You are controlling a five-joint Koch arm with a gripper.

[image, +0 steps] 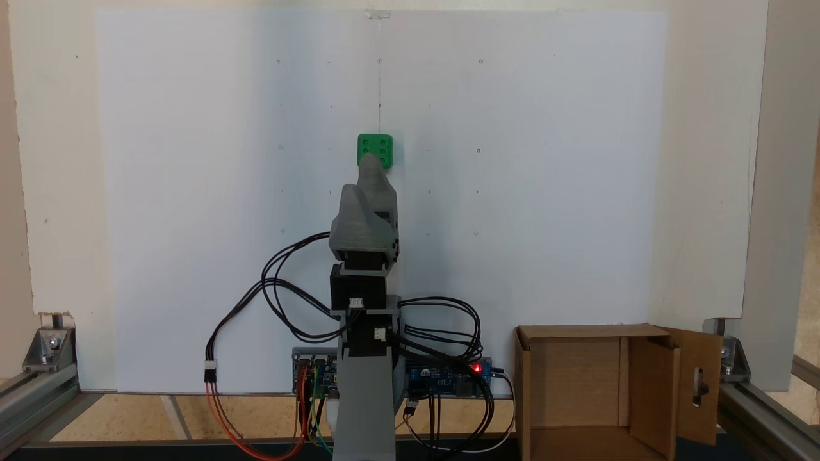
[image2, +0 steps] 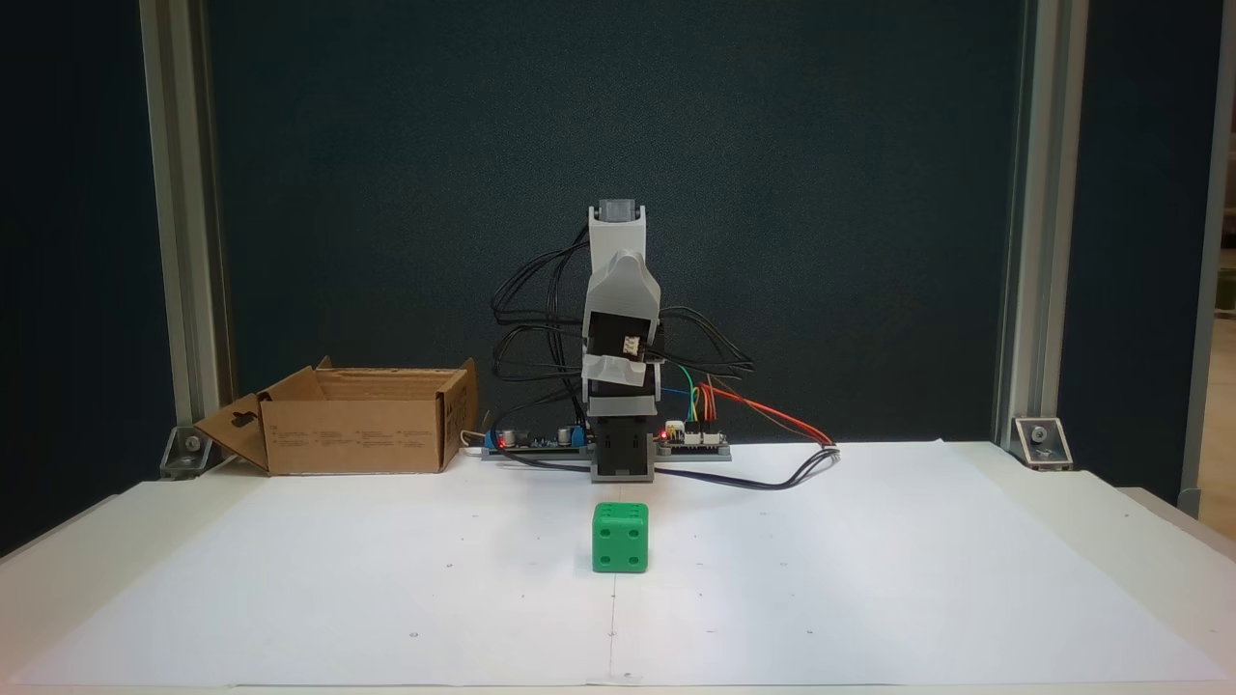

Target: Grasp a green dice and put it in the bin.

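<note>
needed a straight reach over green dice (image2: 620,537), well apart from bin (image2: 359,425); gripper (image: 370,163) part open.

Green dice (image2: 620,537) flat on white sheet, open cardboard bin (image2: 357,425) well apart.

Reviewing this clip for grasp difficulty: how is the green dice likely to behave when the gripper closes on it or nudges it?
The green dice looks like rigid plastic, so it should hold its shape. Its flat faces sit square on the white paper, so it would probably slide, not roll. Its rounded corners and smooth faces might let it slip from an off-centre pinch.
</note>
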